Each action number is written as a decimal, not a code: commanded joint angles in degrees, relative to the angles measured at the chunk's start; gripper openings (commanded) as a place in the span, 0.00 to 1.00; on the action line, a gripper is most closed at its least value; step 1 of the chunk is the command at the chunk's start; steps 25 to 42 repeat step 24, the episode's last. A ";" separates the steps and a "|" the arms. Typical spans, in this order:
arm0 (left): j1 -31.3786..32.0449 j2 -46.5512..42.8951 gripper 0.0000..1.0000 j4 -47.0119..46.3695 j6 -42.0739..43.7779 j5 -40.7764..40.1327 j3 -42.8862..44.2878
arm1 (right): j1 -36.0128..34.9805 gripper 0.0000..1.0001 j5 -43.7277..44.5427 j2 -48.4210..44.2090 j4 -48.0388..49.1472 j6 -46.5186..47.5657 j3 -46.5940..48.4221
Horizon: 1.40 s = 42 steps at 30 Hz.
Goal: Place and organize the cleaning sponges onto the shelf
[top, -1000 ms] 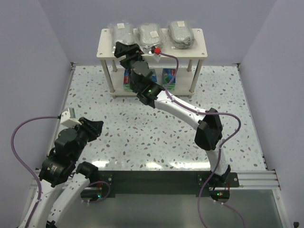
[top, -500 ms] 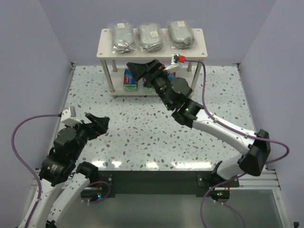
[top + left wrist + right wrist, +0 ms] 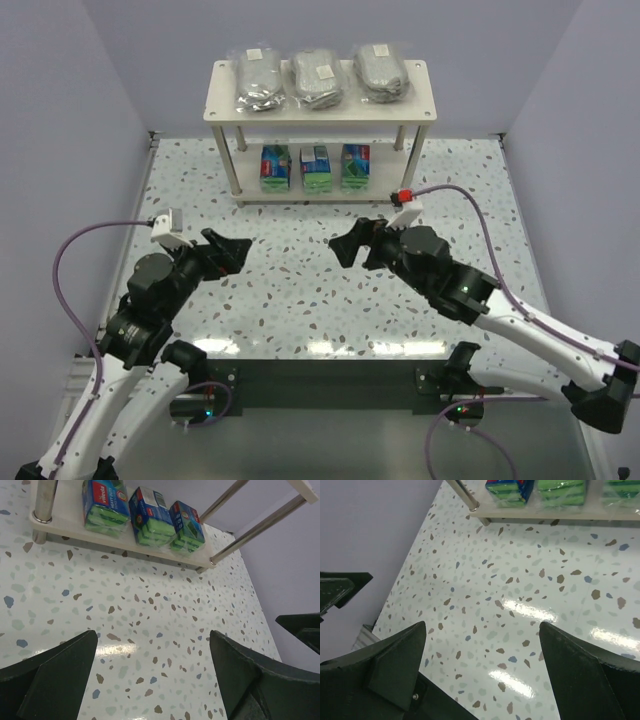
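Claw status: left claw (image 3: 230, 252) is wide open and empty, over the tabletop (image 3: 290, 290) near its left edge. Far edge, centred: shelf (image 3: 222, 95) carries three grey wrapped bundles (image 3: 315, 78) side by side on the top tier and three green-and-blue packs (image 3: 315, 167) side by side on the lower tier. Right claw (image 3: 346, 247) is wide open and empty, right of centre. Placement looks done. All likely light and squashy, wrap slippery. For any nudge, pinch a pack gently across its narrow sides.

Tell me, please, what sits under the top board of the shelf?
Three green-and-blue sponge packs stand side by side on the lower tier. The top board covers the tier's back part from above, so anything behind them cannot be seen.
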<state>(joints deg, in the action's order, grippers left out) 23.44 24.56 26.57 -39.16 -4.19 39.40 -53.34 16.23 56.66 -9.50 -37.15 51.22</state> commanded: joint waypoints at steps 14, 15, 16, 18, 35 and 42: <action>0.20 4.01 1.00 -10.13 5.67 7.61 2.26 | -0.10 0.99 6.27 -20.89 -22.66 2.17 -2.88; 0.20 3.75 1.00 -10.13 5.76 7.53 2.79 | -0.10 0.99 6.27 -21.15 -23.37 2.17 -2.97; 0.20 3.66 1.00 -9.96 5.85 7.26 3.05 | -0.10 0.99 6.27 -21.33 -23.55 2.08 -3.06; 0.20 3.48 1.00 -10.13 6.37 7.35 3.32 | -0.18 0.99 6.80 -22.29 -23.81 1.90 -3.32; 0.20 4.01 1.00 -9.43 7.25 8.05 4.81 | -0.10 0.99 8.81 -25.54 -23.73 1.46 -5.07; 0.20 4.01 1.00 -9.43 7.25 8.05 4.81 | -0.10 0.99 8.81 -25.54 -23.73 1.46 -5.07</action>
